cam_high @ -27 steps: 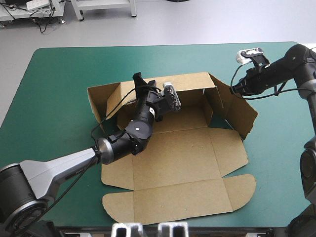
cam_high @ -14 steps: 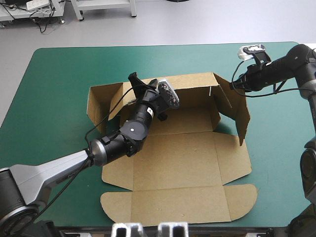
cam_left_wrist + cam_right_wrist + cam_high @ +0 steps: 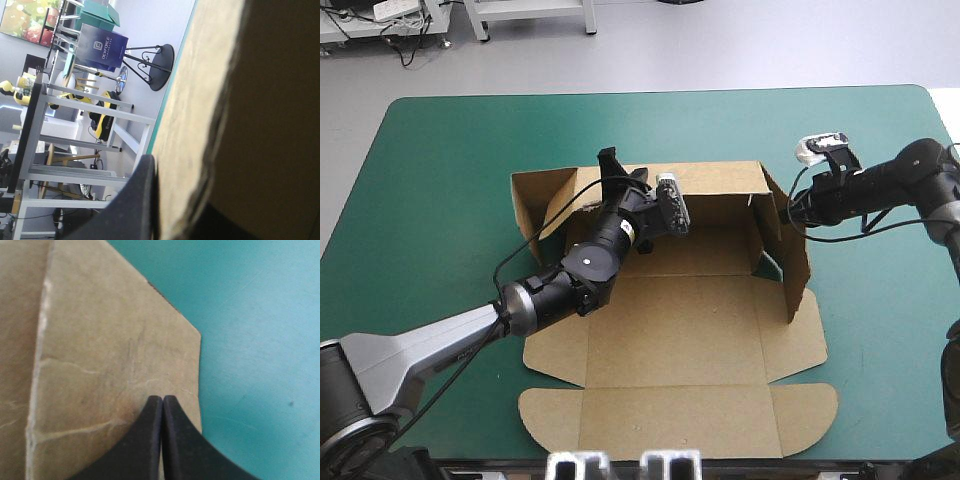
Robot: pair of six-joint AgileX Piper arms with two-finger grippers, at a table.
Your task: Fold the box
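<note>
Vs earlier: R side wall of the brown cut-board box [image 3: 675, 335] now stands close to upright; before, it leaned outward over the cover. Back wall and its L end flap have shifted a little toward the R wall. R gripper [image 3: 789, 206] has come toward the robot's side along with that wall. L gripper [image 3: 620, 172] is much where it was on the back wall, nudged along with it.

Box: mid-table, on the teal-green cover [image 3: 430, 200], part-formed. Back wall up, R wall up. L end flap angled off the back wall's L end, not tucked. Base panel, lid panel and rounded front flaps lie flat, on the robot's side of the back wall.

L gripper: clamped over the back wall's top edge, toward its L end. Wrist view: one black finger [image 3: 136, 205] flat against the board's outer face, board edge right beside it; far side in shadow.

R gripper: fingers pressed together into one point, nothing between them. Tip against the outer face of the box's R wall, by its far upper corner. Wrist view: board ahead w/ pale crease lines, cover beyond the wall's edge.

Surface: cover smooth and flat, showing on all sides of the box.
</note>
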